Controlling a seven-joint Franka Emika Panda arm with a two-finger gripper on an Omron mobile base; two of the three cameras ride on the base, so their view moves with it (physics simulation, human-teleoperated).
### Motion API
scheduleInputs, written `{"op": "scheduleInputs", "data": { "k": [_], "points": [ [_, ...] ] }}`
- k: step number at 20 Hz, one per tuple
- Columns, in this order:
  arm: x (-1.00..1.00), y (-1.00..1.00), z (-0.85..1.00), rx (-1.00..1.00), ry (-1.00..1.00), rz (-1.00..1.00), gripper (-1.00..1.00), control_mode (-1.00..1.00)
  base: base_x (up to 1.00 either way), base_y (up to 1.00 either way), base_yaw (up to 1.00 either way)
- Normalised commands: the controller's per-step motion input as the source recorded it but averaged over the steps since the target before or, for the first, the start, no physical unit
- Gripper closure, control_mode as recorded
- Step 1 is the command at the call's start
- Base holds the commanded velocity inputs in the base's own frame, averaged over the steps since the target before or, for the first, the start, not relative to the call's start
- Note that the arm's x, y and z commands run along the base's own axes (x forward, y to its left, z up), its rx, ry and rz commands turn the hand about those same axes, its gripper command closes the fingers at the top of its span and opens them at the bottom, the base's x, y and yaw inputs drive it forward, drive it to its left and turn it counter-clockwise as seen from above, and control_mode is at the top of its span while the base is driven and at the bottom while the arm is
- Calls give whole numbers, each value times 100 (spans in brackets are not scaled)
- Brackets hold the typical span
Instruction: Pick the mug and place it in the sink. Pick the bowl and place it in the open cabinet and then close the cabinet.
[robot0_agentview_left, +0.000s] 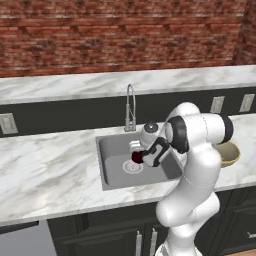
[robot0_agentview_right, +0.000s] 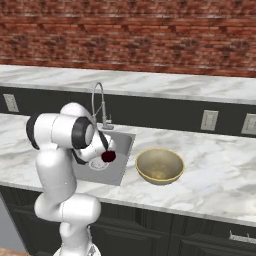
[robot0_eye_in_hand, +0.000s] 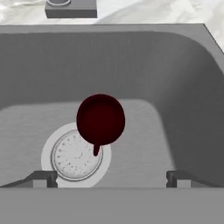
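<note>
The dark red mug (robot0_eye_in_hand: 100, 119) is inside the grey sink (robot0_eye_in_hand: 175, 87), at the edge of the round drain (robot0_eye_in_hand: 75, 156). My gripper (robot0_eye_in_hand: 110, 179) hangs over the basin, open, with its fingertips (robot0_eye_in_hand: 41, 178) spread wide and clear of the mug. From the base the mug (robot0_agentview_left: 136, 157) shows just past the hand (robot0_agentview_left: 150, 150), low in the sink (robot0_agentview_left: 111, 147). The gold bowl (robot0_agentview_right: 159, 165) stands upright on the marble counter right of the sink (robot0_agentview_right: 125, 142). The cabinet is out of view.
A chrome gooseneck faucet (robot0_agentview_left: 130, 107) rises at the sink's back edge. Wall outlets (robot0_agentview_right: 208, 120) sit along the dark backsplash, under a marble ledge and brick wall. Black base cabinets (robot0_agentview_left: 100, 235) run below the counter.
</note>
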Motion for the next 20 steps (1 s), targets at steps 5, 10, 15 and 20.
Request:
{"op": "scheduleInputs", "data": {
  "k": [5, 10, 15, 20],
  "points": [
    [-40, 3, 68, -1, 0, 0, -100, -100, 0, 0, 0],
    [-35, 0, 68, 0, 0, 0, -100, -100, 0, 0, 0],
    [-13, -1, 92, -5, 2, 0, -100, -100, 0, 0, 0],
    [-1, 0, 100, -5, 16, 0, -100, -100, 0, 0, 0]
  ]
}}
